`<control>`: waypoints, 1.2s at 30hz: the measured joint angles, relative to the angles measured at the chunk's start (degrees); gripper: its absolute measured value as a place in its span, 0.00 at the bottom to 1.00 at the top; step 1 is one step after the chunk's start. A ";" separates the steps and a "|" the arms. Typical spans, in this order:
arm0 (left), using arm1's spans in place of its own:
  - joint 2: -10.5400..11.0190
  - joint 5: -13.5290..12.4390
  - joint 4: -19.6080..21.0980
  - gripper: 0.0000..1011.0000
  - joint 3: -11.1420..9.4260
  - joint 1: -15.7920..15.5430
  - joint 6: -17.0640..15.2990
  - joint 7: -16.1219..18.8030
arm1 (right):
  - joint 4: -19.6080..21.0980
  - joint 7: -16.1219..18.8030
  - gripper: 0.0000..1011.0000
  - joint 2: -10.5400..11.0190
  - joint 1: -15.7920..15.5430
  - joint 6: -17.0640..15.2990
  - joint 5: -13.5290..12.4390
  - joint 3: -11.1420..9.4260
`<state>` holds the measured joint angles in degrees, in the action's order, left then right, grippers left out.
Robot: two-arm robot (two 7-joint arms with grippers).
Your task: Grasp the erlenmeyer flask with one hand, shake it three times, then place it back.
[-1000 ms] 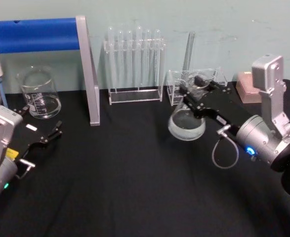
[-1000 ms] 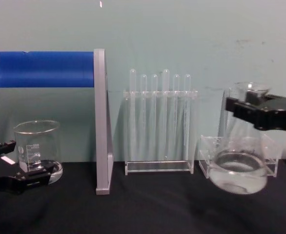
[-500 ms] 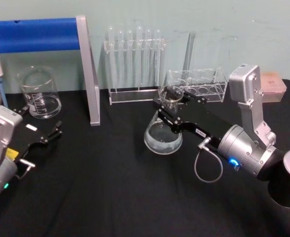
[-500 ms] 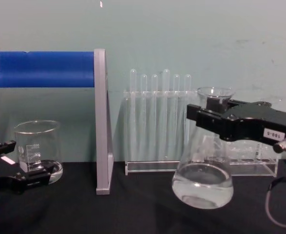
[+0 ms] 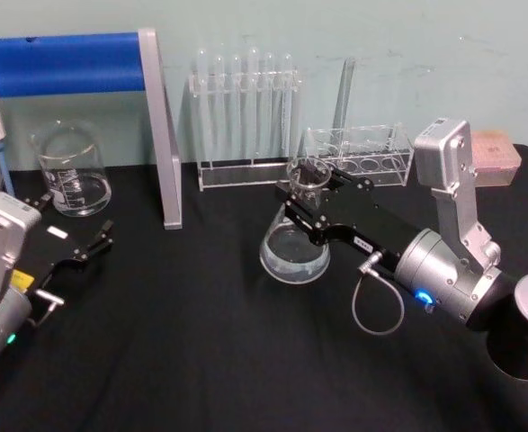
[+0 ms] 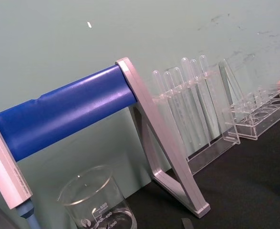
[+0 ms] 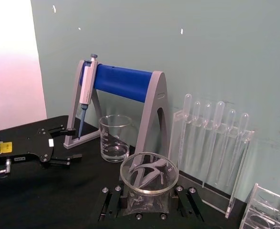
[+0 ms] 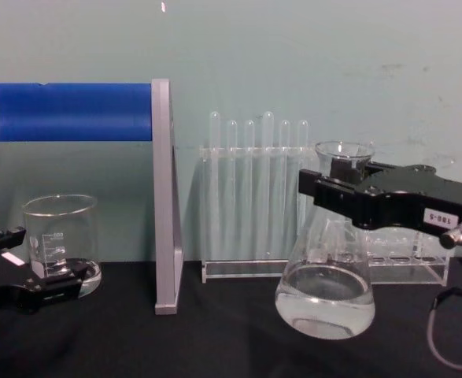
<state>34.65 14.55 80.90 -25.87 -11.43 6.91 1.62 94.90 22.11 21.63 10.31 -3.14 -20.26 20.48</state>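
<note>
Chest view has the right pincer clamped on the neck of the flask, just under the flared rim. The flask is in front of the tube rack, and I cannot tell whether its base touches the bench. It is thin glass with clear liquid low in the cone, so probably bottom-heavy, slick and brittle. The neck looks the sound hold, since the rim stops slipping. The left pincer, jaws apart, rests by the beaker.
</note>
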 joint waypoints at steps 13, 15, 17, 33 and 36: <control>0.00 0.00 0.00 0.99 0.00 0.00 0.00 0.00 | -0.91 -0.28 0.45 0.11 0.10 0.73 -0.08 0.34; 0.00 0.00 0.00 0.99 0.00 0.00 0.00 0.00 | -1.35 -0.28 0.45 0.08 0.14 0.96 0.07 0.47; 0.00 0.00 0.00 0.99 0.00 0.00 0.00 0.00 | -1.94 -0.24 0.45 0.02 0.19 1.31 0.36 0.70; 0.00 0.00 0.00 0.99 0.00 0.00 0.00 0.00 | -5.40 1.04 0.45 -0.64 -0.69 4.66 1.70 1.80; 0.00 0.00 0.00 0.99 0.00 0.00 0.00 0.00 | -6.26 1.49 0.45 -0.94 -1.00 5.14 1.41 1.83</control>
<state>34.65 14.55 80.90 -25.86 -11.43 6.91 1.62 88.64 23.61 20.69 9.31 2.00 -18.86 22.31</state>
